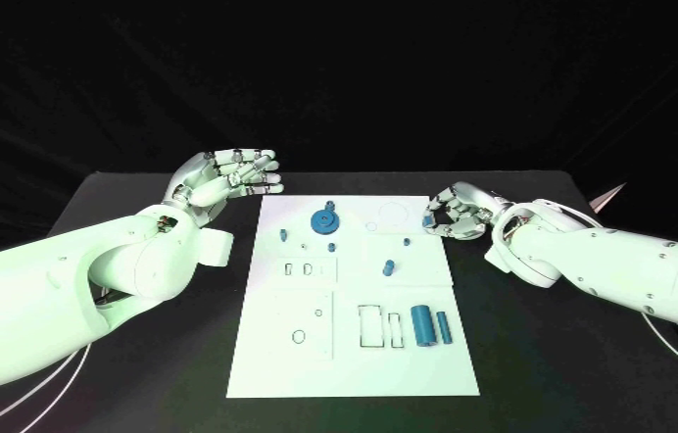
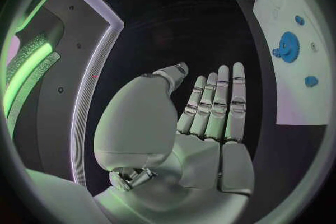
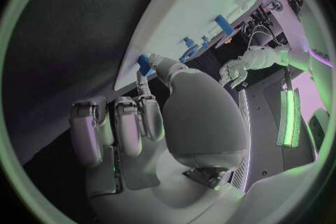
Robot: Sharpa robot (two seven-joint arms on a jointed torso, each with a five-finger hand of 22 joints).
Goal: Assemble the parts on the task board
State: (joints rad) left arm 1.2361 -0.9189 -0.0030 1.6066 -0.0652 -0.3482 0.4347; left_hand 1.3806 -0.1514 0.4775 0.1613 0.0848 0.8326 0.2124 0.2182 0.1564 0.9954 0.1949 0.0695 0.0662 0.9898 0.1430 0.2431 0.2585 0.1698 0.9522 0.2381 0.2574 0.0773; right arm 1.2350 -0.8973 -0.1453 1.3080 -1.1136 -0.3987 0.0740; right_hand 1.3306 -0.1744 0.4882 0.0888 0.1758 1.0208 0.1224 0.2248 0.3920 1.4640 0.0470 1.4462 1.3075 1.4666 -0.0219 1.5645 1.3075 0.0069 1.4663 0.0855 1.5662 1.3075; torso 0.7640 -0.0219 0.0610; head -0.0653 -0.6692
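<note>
Black tabletop (image 1: 169, 374) carries the white task board (image 1: 354, 296) at centre. Left hand (image 1: 219, 178) hovers off the board's far-left corner, fingers (image 2: 220, 101) straight and apart, holding nothing. Right hand (image 1: 460, 213) sits at the board's far-right edge, fingers curled round a small blue part (image 3: 144, 63), apparently pinched. Blue gear (image 1: 325, 220) stands far-centre on the board; two blue cylinders (image 1: 431, 327) lie near-right by outlined slots. Step looks like: pick-up of the edge part. Next: carry it to its matching seat and align.
</note>
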